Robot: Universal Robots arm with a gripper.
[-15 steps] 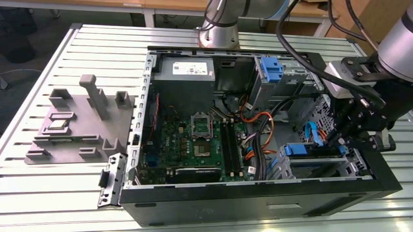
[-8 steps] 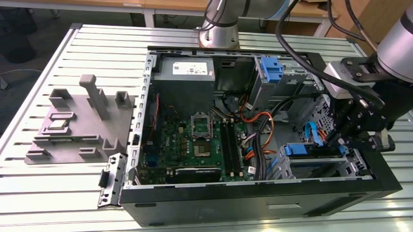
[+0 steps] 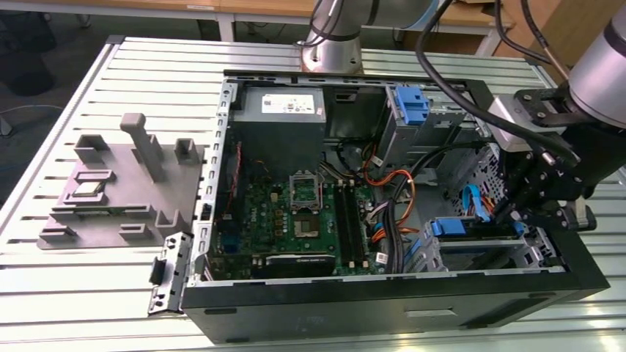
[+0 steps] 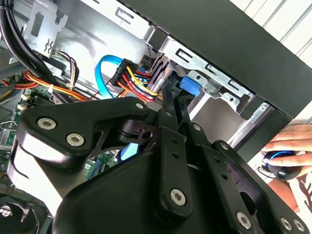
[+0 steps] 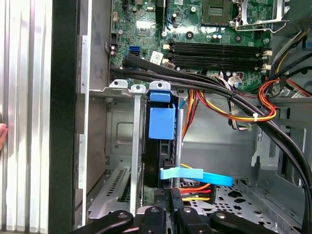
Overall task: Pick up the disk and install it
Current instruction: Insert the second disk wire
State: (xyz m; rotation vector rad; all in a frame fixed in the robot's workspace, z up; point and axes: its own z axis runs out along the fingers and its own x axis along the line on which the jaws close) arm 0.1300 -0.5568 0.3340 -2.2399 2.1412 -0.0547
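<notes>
The disk [image 5: 160, 146] stands edge-on in a metal bay slot at the case's corner, its blue carrier tab [image 5: 161, 122] facing the motherboard. In the exterior view the disk [image 3: 468, 227] sits in the lower bay on that view's right. My gripper [image 5: 172, 195] is right behind the disk's rear end, shut, fingers nearly touching and nothing between them. In the second wrist view my gripper [image 4: 171, 92] points at the blue tab [image 4: 189, 86], beside the coloured power wires [image 4: 139, 80]. A blue flat cable [image 5: 195, 175] crosses just past the fingertips.
The open black computer case [image 3: 391, 308] lies on a slatted table [image 3: 117, 66]. Another blue carrier [image 3: 412, 103] sits in the upper bay. Thick black cables [image 5: 219, 92] run past the bay's end. A grey fixture [image 3: 122, 187] lies outside the case. A person's hand [image 4: 290, 139] rests beside the case.
</notes>
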